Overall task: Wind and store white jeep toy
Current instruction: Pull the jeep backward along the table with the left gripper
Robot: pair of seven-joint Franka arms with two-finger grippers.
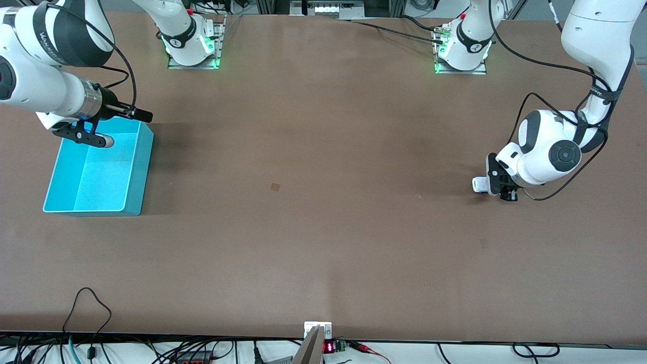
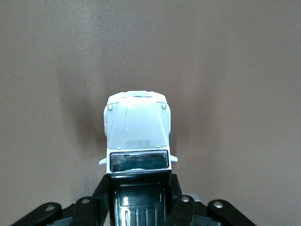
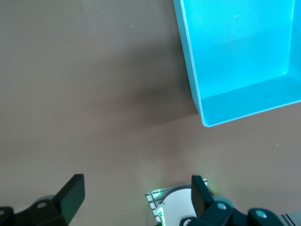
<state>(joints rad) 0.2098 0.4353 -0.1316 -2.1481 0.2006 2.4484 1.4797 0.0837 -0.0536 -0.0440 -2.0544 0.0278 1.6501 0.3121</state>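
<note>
While clamped, jeep [image 2: 137, 136] in left end effector [image 2: 141, 197]

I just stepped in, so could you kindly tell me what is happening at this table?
The left tool is shut on the white jeep toy down at the brown table, toward the left arm's end. The right tool waits open over the turquoise bin at the right arm's end. Nothing can be seen in the bin.

High front overview, two close downward wrist views
</note>
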